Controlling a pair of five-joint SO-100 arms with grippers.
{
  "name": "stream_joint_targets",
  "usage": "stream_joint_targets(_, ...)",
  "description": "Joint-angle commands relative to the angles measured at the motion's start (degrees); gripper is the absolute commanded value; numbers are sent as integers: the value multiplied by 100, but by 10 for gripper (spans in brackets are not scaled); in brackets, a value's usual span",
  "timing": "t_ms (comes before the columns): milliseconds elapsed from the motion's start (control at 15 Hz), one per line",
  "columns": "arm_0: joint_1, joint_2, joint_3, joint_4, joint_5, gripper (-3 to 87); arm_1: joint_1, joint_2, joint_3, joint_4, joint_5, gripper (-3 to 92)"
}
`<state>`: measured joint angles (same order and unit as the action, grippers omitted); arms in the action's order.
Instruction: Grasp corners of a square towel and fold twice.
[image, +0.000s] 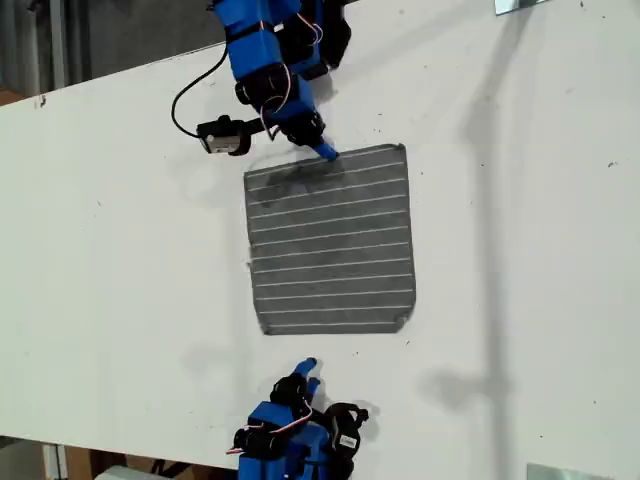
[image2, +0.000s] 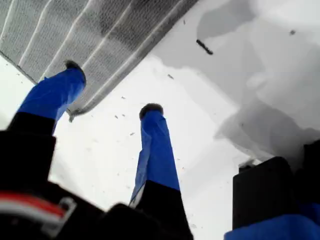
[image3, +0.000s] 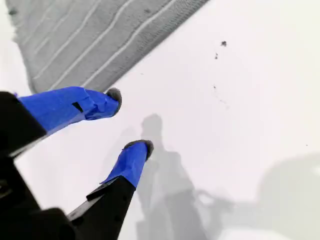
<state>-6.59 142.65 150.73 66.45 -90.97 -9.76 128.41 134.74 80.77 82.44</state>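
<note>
- Exterior view: one towel (image: 330, 240) lies flat and unfolded on the white table (image: 110, 250), all four corners visible, so no fold is made yet. I count two arms. One reaches in from the top of this view, its tip at the towel's upper edge; the other waits near the bottom edge of this view, just short of the towel's lower edge.
- First wrist view: my first gripper (image2: 112, 87) has its jaws spread. One blue finger (image2: 52, 92) lies over the towel's hem, the other on bare table beside it. Nothing is pinched. By the towel at its jaws, I take this for the upper arm of the exterior view.
- Second wrist view: my second gripper (image3: 127, 120) is likewise spread and empty, both tips over bare table with the towel's edge close ahead.
- My judgement: I am in the approach to the first grasp. Next I must seat each gripper on a corner, close on the cloth and lift both together.
</note>
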Motion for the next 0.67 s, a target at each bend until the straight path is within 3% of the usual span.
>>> stream_joint_targets(0, 571, -835, -431, -598, -615, 175, -1266, 360, 176, -290, 1213, 264)
stream_joint_targets(200, 826, -1582, -545, -1310, -721, 178, -2153, -1441, -352, -1371, 1749, 248)
stream_joint_targets(600, 1099, -1890, -562, -1617, -756, 171, -2188, -2988, -1011, -2276, 1564, 262)
